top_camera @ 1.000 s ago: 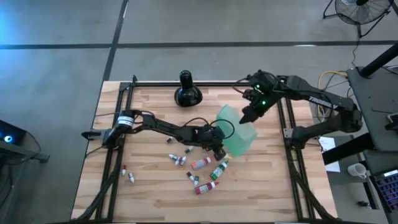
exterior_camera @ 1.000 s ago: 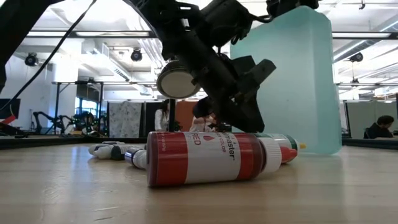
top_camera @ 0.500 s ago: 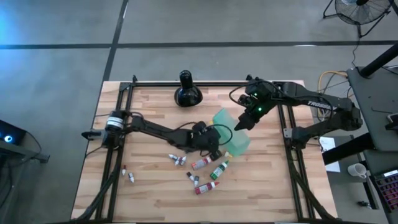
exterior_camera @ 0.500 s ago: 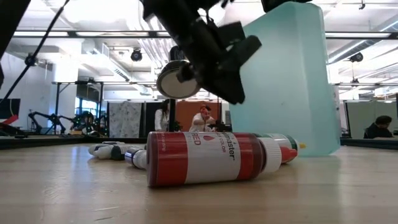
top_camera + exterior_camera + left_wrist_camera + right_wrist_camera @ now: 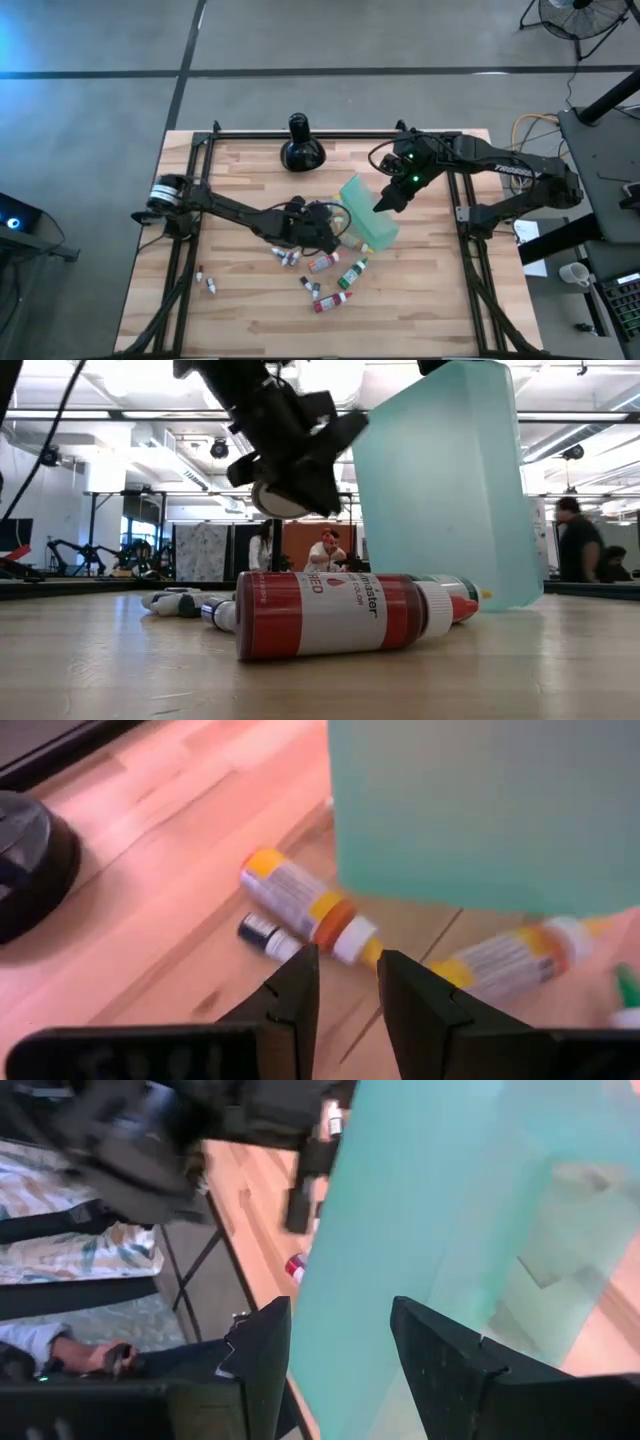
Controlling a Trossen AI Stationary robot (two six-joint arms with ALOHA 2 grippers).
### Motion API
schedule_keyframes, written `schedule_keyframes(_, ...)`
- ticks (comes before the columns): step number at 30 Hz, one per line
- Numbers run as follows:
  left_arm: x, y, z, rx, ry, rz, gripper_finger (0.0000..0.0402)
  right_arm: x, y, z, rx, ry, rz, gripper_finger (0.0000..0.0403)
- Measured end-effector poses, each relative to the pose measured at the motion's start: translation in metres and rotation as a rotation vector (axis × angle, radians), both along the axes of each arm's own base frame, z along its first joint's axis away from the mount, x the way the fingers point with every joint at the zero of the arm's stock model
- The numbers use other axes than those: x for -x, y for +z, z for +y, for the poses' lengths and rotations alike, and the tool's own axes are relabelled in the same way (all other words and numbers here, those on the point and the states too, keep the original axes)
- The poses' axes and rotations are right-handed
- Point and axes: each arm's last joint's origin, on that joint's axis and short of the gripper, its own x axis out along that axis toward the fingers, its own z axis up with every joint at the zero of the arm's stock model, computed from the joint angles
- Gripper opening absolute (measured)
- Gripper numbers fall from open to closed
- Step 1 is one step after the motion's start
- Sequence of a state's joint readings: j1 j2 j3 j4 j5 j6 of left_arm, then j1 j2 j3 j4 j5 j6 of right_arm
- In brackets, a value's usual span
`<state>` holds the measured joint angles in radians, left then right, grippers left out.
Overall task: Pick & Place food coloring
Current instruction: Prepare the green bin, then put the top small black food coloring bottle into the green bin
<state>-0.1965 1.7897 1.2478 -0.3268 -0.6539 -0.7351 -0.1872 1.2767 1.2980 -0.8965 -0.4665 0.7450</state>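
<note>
Several food coloring bottles lie on their sides on the wooden table: a red one (image 5: pixel 335 299) (image 5: pixel 340 613), a green one (image 5: pixel 352 272), an orange-capped one (image 5: pixel 322 263) (image 5: pixel 310 910), and tiny vials (image 5: pixel 288 257) (image 5: pixel 205 281). My left gripper (image 5: pixel 318 228) (image 5: pixel 347 965) hovers well above the bottles beside the teal bin, fingers slightly open and holding nothing. My right gripper (image 5: pixel 383 198) (image 5: pixel 338 1310) is shut on the teal-green plastic bin (image 5: pixel 365 218) (image 5: pixel 450 480), which stands behind the bottles. My right gripper pinches the teal bin's upper edge (image 5: pixel 345 1270) between its two fingers, coming from above and from the table's right. The bin stands tilted below the fingers, and its lower edge (image 5: pixel 500 600) is down at the table behind the bottles.
A black bulbous long-necked object (image 5: pixel 300 148) (image 5: pixel 25 860) stands near the table's far edge. Black frame rails (image 5: pixel 190 230) run along the table's left and right sides. People show in the room beyond the table in the low view.
My left gripper has drawn back toward the table's left and risen off the bottles. My right gripper has moved a little toward the left and near edges, carrying the teal bin with it. The bin's top now leans farther over the bottles.
</note>
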Motion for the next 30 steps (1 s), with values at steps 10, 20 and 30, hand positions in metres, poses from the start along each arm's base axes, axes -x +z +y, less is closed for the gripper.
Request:
schedule_keyframes(10,0.045,0.007,-0.005,0.059,0.001,-0.161,0.0080,-0.043,-0.019,0.020,-0.029,0.066,-0.029,0.0173)
schedule_keyframes(20,0.055,0.005,-0.016,0.075,-0.032,-0.132,0.0080,-0.064,-0.038,0.038,-0.074,0.078,0.017,0.0173)
schedule_keyframes(30,0.059,0.002,-0.020,0.025,-0.047,-0.077,0.0080,-0.051,-0.040,0.037,0.068,-0.070,0.138,0.0173)
